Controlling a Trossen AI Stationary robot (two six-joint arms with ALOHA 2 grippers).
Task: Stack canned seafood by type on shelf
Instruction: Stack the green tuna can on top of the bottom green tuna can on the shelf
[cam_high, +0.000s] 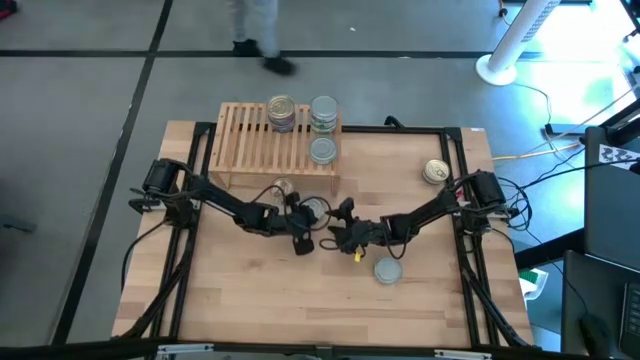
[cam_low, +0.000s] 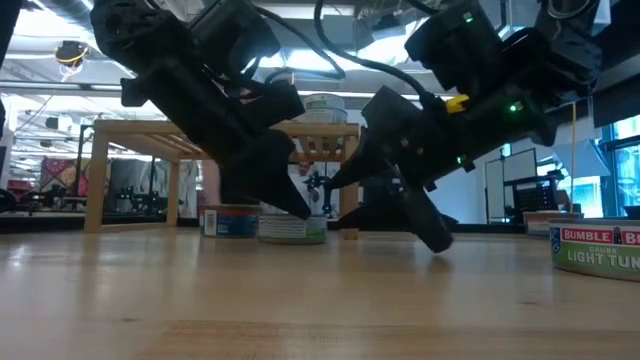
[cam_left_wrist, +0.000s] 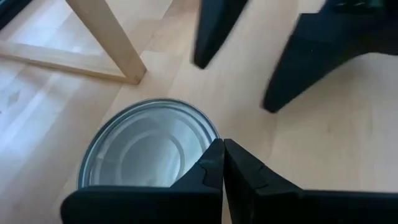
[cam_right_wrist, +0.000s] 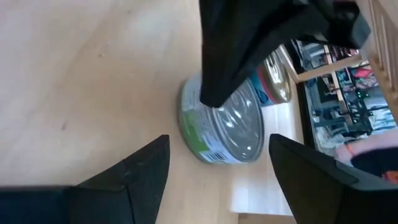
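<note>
A silver-lidded can (cam_high: 313, 208) (cam_left_wrist: 146, 146) (cam_right_wrist: 221, 130) stands flat on the table in front of the shelf (cam_high: 275, 140). My left gripper (cam_left_wrist: 222, 148) (cam_high: 304, 218) is shut, its tips at this can's rim. My right gripper (cam_right_wrist: 219, 149) (cam_high: 338, 225) is open and faces the can from the table's right, one finger on each side of it, short of touching. A gold-lidded can (cam_high: 280, 187) (cam_right_wrist: 277, 74) sits just behind, by the shelf leg. On the shelf stand a gold-lidded stack (cam_high: 282, 112), a silver stack (cam_high: 323, 112) and a single silver can (cam_high: 322, 150). My left gripper sets its shut fingertips (cam_right_wrist: 212, 96) on the silver can's lid near the rim (cam_left_wrist: 208, 140), on the side toward the right gripper. The fingers slant down from the table's left. The can stays flat on the table.
A gold-lidded can (cam_high: 435, 171) lies at the table's right and a silver-lidded one (cam_high: 388, 270) (cam_low: 598, 245) toward the near edge. The shelf's leg (cam_left_wrist: 112, 43) stands close to the left gripper. A person's legs (cam_high: 260, 40) show beyond the table.
</note>
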